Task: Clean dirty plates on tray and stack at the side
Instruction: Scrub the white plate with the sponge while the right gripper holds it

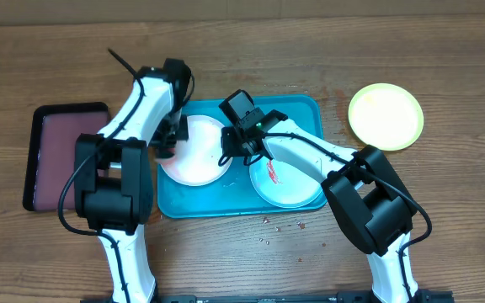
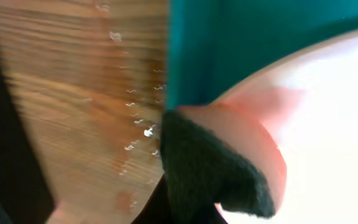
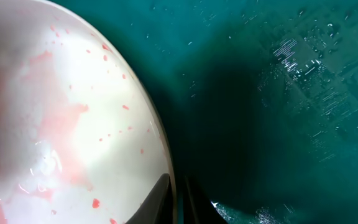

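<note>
Pinching the right rim of the round white pink-smeared plate (image 1: 194, 158), my right claw (image 3: 179, 202) has a fingertip on each side. My left claw (image 1: 168, 145) wipes a scrub pad over the plate near the opposite rim. The plate lies left in the large turquoise plastic tray (image 1: 226, 209). Wet, it could slip or tip if I scrub unevenly. The round teal-rimmed plate (image 1: 289, 187) crowds lower right; the wooden table (image 1: 310, 50) opens along the top.

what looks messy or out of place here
The white plate on the tray carries a watery pink film and red specks. The teal-rimmed plate beside it has a red smear. Small bits lie scattered on the table just off the tray's near edge. The yellow-green plate looks clean.
</note>
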Robot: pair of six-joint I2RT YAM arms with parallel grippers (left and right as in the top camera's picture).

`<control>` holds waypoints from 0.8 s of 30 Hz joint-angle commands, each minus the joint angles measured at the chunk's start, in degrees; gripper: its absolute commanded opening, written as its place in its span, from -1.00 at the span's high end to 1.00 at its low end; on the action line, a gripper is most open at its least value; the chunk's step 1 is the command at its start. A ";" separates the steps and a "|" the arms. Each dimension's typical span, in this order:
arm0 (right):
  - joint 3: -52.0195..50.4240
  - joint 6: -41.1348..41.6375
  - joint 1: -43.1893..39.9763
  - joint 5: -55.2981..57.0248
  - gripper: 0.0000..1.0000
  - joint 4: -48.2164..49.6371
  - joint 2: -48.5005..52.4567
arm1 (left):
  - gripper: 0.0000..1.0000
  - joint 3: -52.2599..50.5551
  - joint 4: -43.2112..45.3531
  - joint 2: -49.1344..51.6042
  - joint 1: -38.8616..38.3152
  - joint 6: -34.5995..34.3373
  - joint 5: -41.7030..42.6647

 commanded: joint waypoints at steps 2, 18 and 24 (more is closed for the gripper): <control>0.46 -0.26 -0.07 1.22 0.84 0.07 -0.07 | 0.91 11.30 -6.29 -0.55 1.05 -8.37 -3.72; 0.46 -0.26 -0.07 2.69 0.85 1.33 -0.09 | 0.71 7.48 -0.81 -4.85 -2.89 -10.69 22.80; 0.46 -0.26 -0.07 2.69 0.85 0.81 -0.07 | 0.82 0.98 4.66 -4.81 -4.35 -10.93 22.34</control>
